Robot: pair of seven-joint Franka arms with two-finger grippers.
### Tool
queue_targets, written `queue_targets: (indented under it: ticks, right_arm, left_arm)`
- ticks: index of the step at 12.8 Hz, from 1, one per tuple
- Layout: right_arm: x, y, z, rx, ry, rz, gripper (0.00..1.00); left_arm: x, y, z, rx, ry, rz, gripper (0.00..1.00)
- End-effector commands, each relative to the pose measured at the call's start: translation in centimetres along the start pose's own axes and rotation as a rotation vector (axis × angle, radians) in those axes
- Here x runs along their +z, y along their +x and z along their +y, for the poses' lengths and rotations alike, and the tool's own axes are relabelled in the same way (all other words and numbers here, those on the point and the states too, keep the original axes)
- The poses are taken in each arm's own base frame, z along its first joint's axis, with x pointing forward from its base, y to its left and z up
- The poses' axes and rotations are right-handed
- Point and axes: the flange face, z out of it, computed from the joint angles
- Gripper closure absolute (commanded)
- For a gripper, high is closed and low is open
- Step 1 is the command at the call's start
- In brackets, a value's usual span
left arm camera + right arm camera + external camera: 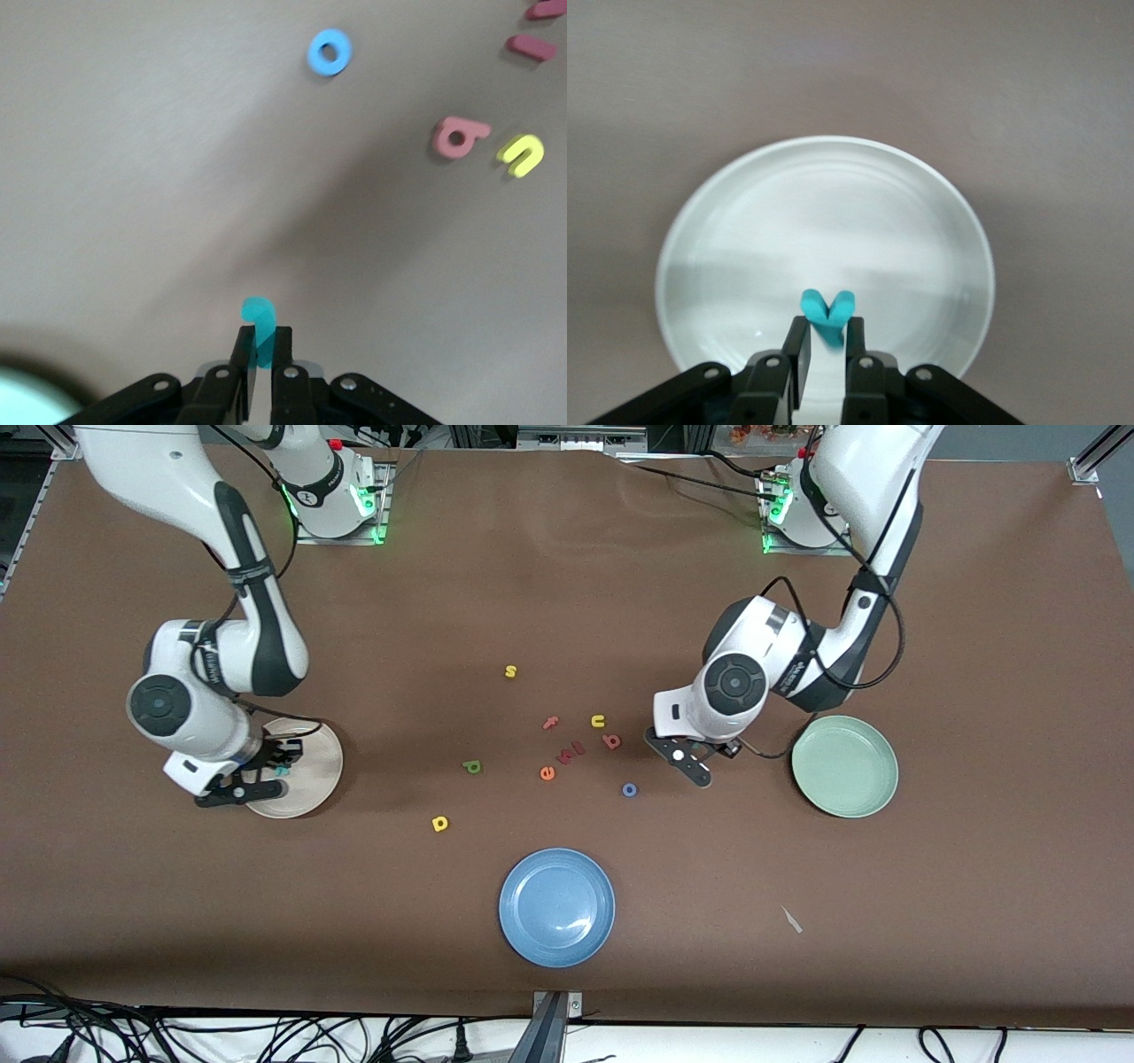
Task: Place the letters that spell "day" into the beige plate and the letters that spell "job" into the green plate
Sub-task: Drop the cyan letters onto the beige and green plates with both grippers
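R gripper (826, 350) over beige plate (323, 775), opening around teal "y" (827, 316); stem between the parting fingers, fork pointing out, plate directly under it — looks set for a drop, so "y" lands inside the rim.

L gripper (263, 354) over bare counter (567, 584) near green plate (877, 797), clenched on teal "j" (259, 320) by its shank, hook clear of the fingers. Likely carrying it to that plate.

Ahead of L gripper on counter: blue "o" (330, 52), pinkish "b" (459, 137), yellow "u" (521, 154) just beside "b". Green "d" (472, 766) and yellow "a" (439, 824) lie between the two grippers, not yet collected.
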Motion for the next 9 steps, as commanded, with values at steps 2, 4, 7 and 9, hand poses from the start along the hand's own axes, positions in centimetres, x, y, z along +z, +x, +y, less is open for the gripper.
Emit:
queue_targets:
  ticks: [2, 4, 7, 9]
  right_arm:
    - [0.0, 0.4, -3.6, 0.009, 0.074, 0.006, 0.00]
    - [-0.2, 0.7, -6.4, 0.062, 0.091, 0.006, 0.00]
    - [-1.0, 1.9, -11.4, 0.136, 0.116, 0.022, 0.00]
    - [-1.2, 3.7, -14.2, 0.096, 0.126, 0.041, 0.00]
  left_arm:
    - [-1.4, -3.4, -4.4, -0.051, -0.011, -0.073, 1.00]
    - [-1.0, -5.1, -7.2, -0.034, 0.003, -0.120, 1.00]
    - [0.8, -7.8, -11.9, 0.009, 0.027, -0.170, 1.00]
    - [2.2, -9.0, -13.9, 0.036, 0.016, -0.179, 1.00]
